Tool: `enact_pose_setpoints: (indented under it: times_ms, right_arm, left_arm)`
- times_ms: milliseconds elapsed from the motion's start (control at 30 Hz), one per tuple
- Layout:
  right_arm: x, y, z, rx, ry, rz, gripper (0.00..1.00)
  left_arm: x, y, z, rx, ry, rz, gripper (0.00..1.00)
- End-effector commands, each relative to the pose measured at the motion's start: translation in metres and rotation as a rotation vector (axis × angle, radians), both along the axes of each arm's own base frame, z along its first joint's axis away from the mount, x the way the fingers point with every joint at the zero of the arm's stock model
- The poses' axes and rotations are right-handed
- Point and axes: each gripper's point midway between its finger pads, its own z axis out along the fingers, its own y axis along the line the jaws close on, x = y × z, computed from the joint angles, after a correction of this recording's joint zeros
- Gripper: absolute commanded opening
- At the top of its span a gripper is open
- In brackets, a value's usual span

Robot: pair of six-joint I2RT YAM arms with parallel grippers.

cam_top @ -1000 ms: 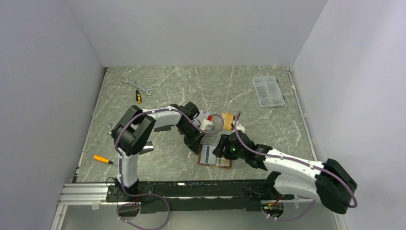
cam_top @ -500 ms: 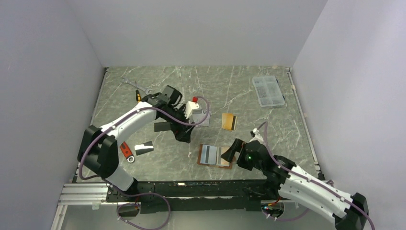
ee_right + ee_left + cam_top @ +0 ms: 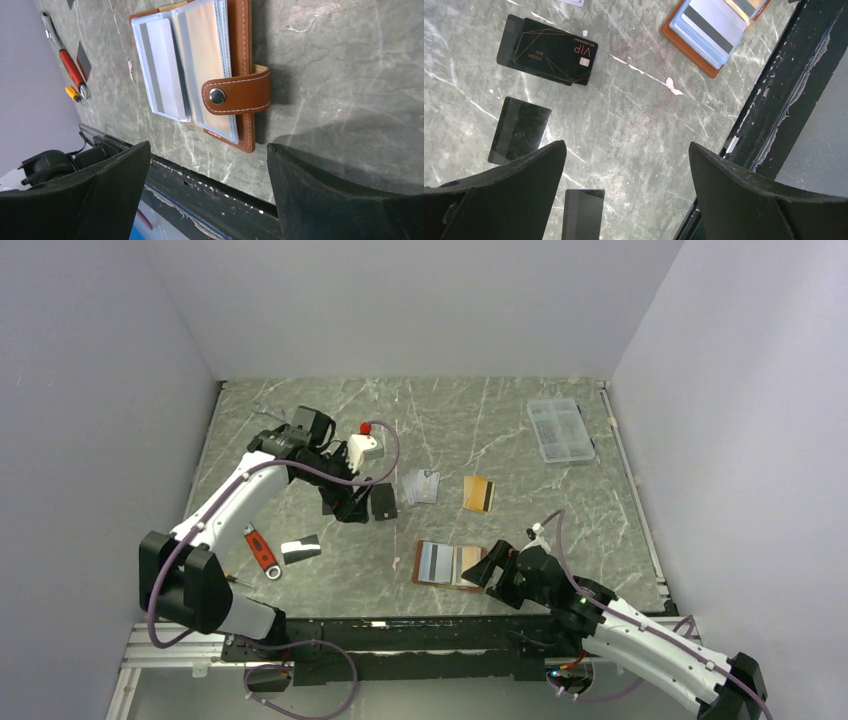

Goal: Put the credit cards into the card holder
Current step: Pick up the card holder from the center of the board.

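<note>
The card holder (image 3: 450, 565) lies open near the front edge, tan leather with its snap tab (image 3: 235, 92) folded over. A silver-grey card (image 3: 165, 67) sits in its left pocket. My right gripper (image 3: 495, 570) hovers open just right of it, empty (image 3: 207, 150). My left gripper (image 3: 345, 502) stands open and empty over loose credit cards: a black stack (image 3: 549, 50), a black card (image 3: 519, 130), and a dark one (image 3: 583, 212) low between the fingers. Silver cards (image 3: 421, 485) and an orange card (image 3: 478, 493) lie further right.
A red-handled wrench (image 3: 262, 550) and a silver-and-black card (image 3: 300, 549) lie at the left front. A clear compartment box (image 3: 560, 428) stands at the back right. The black frame rail (image 3: 210, 190) runs along the near table edge.
Both arms have drawn away from the card holder: the left one back and to the left, the right one toward the near edge. Both grippers have opened.
</note>
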Motion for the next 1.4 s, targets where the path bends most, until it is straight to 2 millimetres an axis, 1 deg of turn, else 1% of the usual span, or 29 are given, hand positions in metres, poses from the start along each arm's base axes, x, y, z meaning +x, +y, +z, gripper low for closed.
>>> enact_pose_setpoints:
  times_ms: [0,67,167,367,467,500,567,667,733,767,800,833,867,967,1033,1067,1133,1267,1333,1367]
  right_arm:
    - [-0.002,0.000,-0.016,-0.028,0.037,0.008,0.87]
    - [0.003,0.002,-0.015,-0.018,0.019,-0.004,0.83]
    - [0.008,0.000,-0.016,-0.010,0.010,-0.032,0.74]
    - [0.014,0.001,-0.022,0.047,-0.015,-0.079,0.57]
    - [0.018,0.001,-0.023,0.065,-0.032,-0.098,0.47]
    - [0.020,0.002,-0.020,0.079,-0.042,-0.104,0.45]
    - [0.019,0.002,-0.027,0.084,-0.044,-0.105,0.37]
    - [0.022,0.003,-0.027,0.084,-0.058,-0.104,0.22]
    - [0.024,0.005,-0.023,0.075,-0.071,-0.089,0.21]
    - [0.024,0.006,-0.023,0.063,-0.072,-0.079,0.23]
    - [0.023,0.005,-0.027,0.044,-0.065,-0.070,0.31]
    - [0.026,0.010,-0.018,0.047,-0.075,-0.059,0.43]
    - [0.027,0.012,-0.017,0.039,-0.076,-0.048,0.49]
    - [0.031,0.016,-0.016,0.004,-0.080,-0.027,0.53]
    - [0.034,0.018,-0.016,-0.011,-0.079,-0.019,0.54]
    - [0.035,0.020,-0.015,-0.011,-0.082,-0.018,0.53]
    - [0.038,0.023,-0.016,-0.006,-0.082,-0.017,0.48]
    - [0.044,0.028,-0.012,0.008,-0.107,-0.019,0.38]
    - [0.049,0.032,-0.006,0.022,-0.130,-0.020,0.27]
    - [0.051,0.035,-0.003,0.031,-0.146,-0.015,0.19]
  left_arm:
    - [-0.003,0.001,0.002,-0.006,-0.023,0.002,0.99]
    - [-0.007,-0.002,-0.004,-0.021,-0.005,-0.006,0.99]
    - [-0.009,-0.007,-0.017,-0.038,-0.004,-0.020,0.99]
    - [-0.017,-0.025,-0.058,-0.018,0.024,-0.089,0.99]
    - [-0.016,-0.035,-0.066,-0.012,0.052,-0.111,0.99]
    - [-0.017,-0.038,-0.068,-0.012,0.057,-0.119,0.99]
    - [-0.020,-0.043,-0.072,-0.018,0.071,-0.134,0.99]
    - [-0.028,-0.050,-0.083,-0.019,0.094,-0.171,0.99]
    - [-0.034,-0.055,-0.092,-0.010,0.103,-0.196,0.99]
    - [-0.037,-0.059,-0.096,0.002,0.105,-0.216,1.00]
    - [-0.039,-0.062,-0.101,0.016,0.113,-0.223,0.99]
    - [-0.041,-0.066,-0.106,0.028,0.119,-0.238,0.99]
    - [-0.042,-0.068,-0.112,0.051,0.123,-0.243,0.99]
    - [-0.043,-0.077,-0.125,0.094,0.133,-0.274,0.99]
    - [-0.044,-0.081,-0.133,0.119,0.147,-0.297,0.99]
    - [-0.046,-0.083,-0.137,0.128,0.156,-0.305,0.99]
    - [-0.048,-0.084,-0.140,0.144,0.174,-0.324,0.99]
    - [-0.051,-0.084,-0.138,0.134,0.165,-0.338,0.99]
    - [-0.051,-0.085,-0.136,0.127,0.164,-0.340,0.99]
    - [-0.052,-0.085,-0.135,0.124,0.163,-0.339,0.99]
